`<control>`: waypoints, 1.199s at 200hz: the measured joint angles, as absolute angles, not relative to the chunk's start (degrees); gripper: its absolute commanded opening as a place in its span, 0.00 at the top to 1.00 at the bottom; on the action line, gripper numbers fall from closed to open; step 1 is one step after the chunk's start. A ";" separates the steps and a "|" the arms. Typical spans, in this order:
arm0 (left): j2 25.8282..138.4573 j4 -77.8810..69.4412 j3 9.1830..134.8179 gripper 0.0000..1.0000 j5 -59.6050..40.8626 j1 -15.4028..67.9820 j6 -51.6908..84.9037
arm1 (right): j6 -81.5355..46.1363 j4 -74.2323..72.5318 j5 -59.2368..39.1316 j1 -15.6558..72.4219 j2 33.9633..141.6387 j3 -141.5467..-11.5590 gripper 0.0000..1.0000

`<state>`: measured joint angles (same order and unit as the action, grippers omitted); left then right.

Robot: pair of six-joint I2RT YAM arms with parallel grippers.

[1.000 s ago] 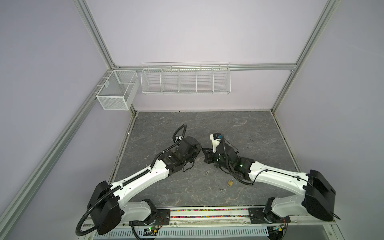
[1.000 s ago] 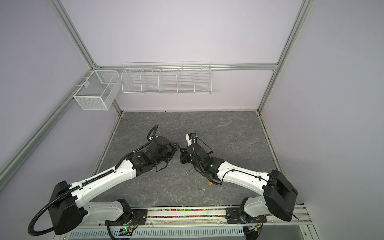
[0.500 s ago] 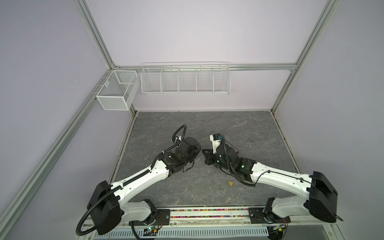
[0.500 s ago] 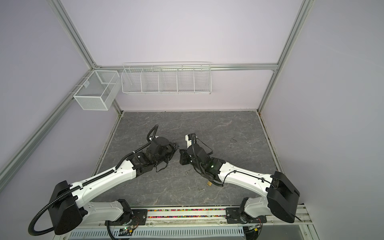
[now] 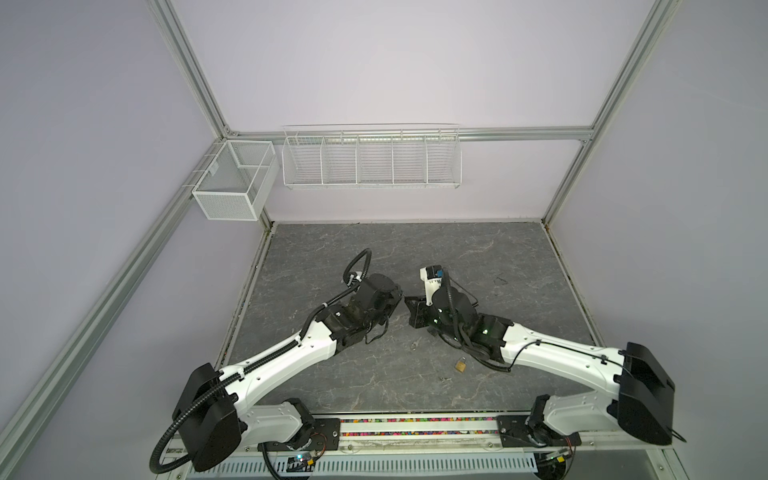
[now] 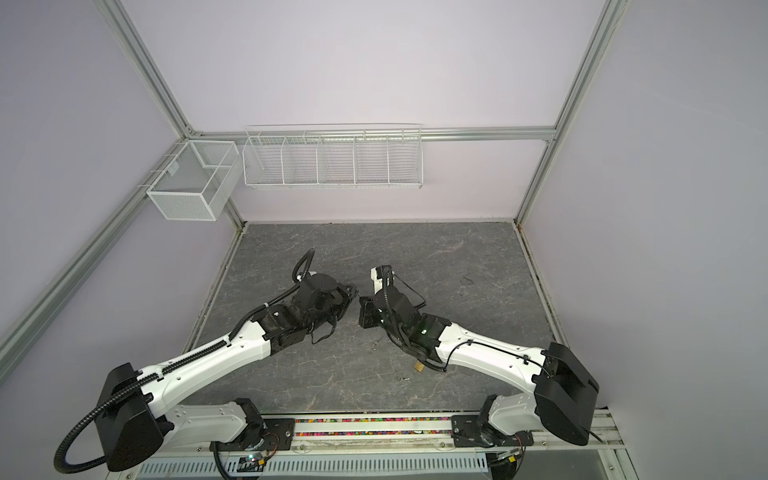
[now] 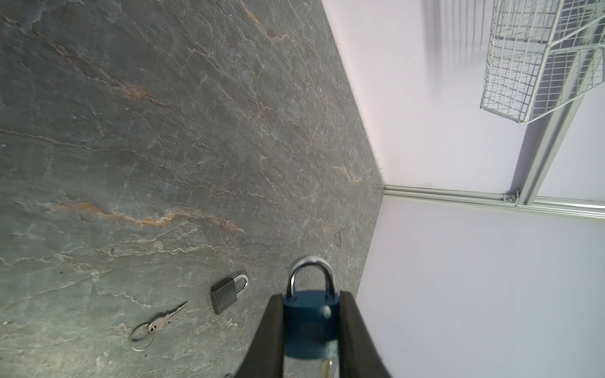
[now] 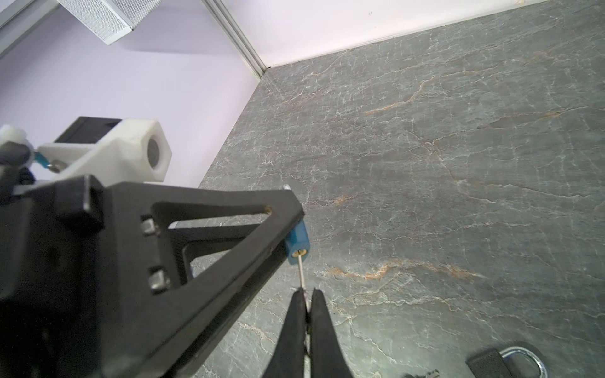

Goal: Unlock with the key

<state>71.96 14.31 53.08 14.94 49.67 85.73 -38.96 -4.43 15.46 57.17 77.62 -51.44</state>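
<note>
My left gripper (image 7: 311,297) is clamped on the blue padlock (image 7: 309,324), with a finger (image 7: 271,327) pressed against each narrow side of its body. The shackle (image 7: 309,265) pokes out past the fingertips, both legs sunk in the body (locked, by the look of it).

My right gripper (image 8: 307,293) is pinched tight on the key (image 8: 302,271). Its thin blade runs straight out from the tips to the brass keyhole (image 8: 300,252) on the padlock's underside. The two grippers meet tip to tip, off the worktop (image 7: 131,131).

Down on the worktop, off to one side of my left gripper, lies a grey padlock (image 7: 226,294). A spare key (image 7: 160,322) on a ring lies near it, not touching. Behind my right gripper, close by the forearm, sits a small brass padlock (image 5: 460,365), seen in both top views.
</note>
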 measured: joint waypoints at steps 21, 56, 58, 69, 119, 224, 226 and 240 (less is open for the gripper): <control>71.96 13.56 53.08 1.00 14.50 49.67 86.02 | -38.94 -4.43 15.42 57.17 77.62 -51.44 0.94; 71.96 12.64 52.69 1.00 13.69 49.65 86.54 | -38.87 -4.29 15.44 57.17 77.65 -51.48 0.94; 71.96 12.64 52.64 1.00 13.67 49.63 86.56 | -38.83 -4.23 15.44 57.17 77.67 -51.51 0.94; 71.96 12.40 52.47 1.00 13.63 49.60 86.59 | -38.74 -4.05 15.46 57.17 77.67 -51.66 0.94; 71.96 11.20 52.31 1.00 13.28 49.56 86.72 | -38.13 -1.45 16.97 57.17 77.69 -53.41 0.94; 71.20 10.81 52.25 1.00 13.50 49.12 87.02 | -36.95 0.97 17.50 57.25 79.37 -56.58 0.94; 71.20 10.83 52.25 1.00 13.50 49.12 87.02 | -36.91 0.97 17.45 57.25 79.40 -56.58 0.94; 71.20 10.90 52.25 1.00 13.52 49.12 87.02 | -36.82 1.04 17.30 57.25 79.40 -56.60 0.94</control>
<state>71.20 10.90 52.25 13.52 49.12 87.02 -36.82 1.04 17.30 57.25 79.40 -56.60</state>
